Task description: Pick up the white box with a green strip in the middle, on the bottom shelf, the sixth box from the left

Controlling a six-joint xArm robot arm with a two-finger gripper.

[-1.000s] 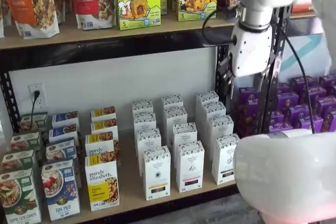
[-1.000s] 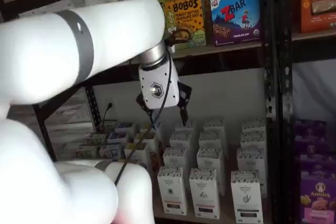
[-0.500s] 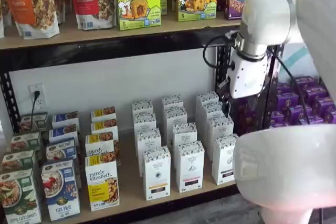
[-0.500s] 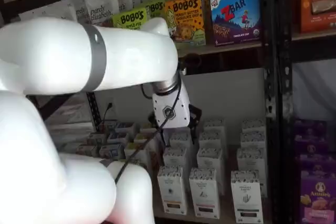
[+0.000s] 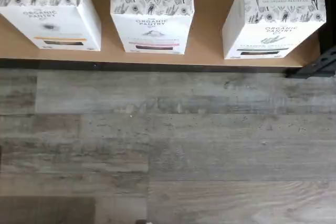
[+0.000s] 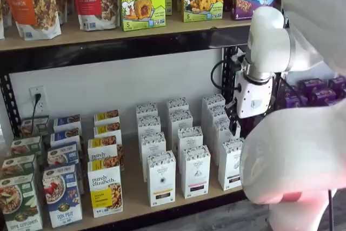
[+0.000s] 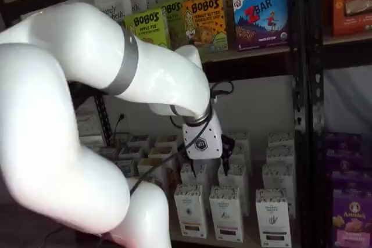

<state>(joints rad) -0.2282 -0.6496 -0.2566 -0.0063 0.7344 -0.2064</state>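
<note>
Looking from the closest thing back, met first the white arm (image 7: 87,97), bulking large and bent at the elbow, cutting off the left-hand boxes in one shelf view and the rack's right side in the other. Traced the forearm down to a wrist pointing downward, with the end effector (image 7: 208,164) hanging over the white cartons, released, a clear gap between the two black fingers (image 7: 225,158), nothing in them. Could barely make out those fingers in the other shelf view, side-on against a dark upright.

Found the white box (image 6: 231,164) beyond, at the right end of the front row on the bottom shelf (image 6: 135,189), near the board's front edge. Stood upright, long axis vertical, printed face turned outward toward the room, speckled band on top, apart from its neighbour. Showed from above through the wrist view (image 5: 273,24), beside the shelf's black corner bracket, with grey plank floor (image 5: 168,145) below. Could not read the colour of the strip low on its face.

Glimpsed further rows of like cartons behind, each largely hidden by the one in front.
</note>
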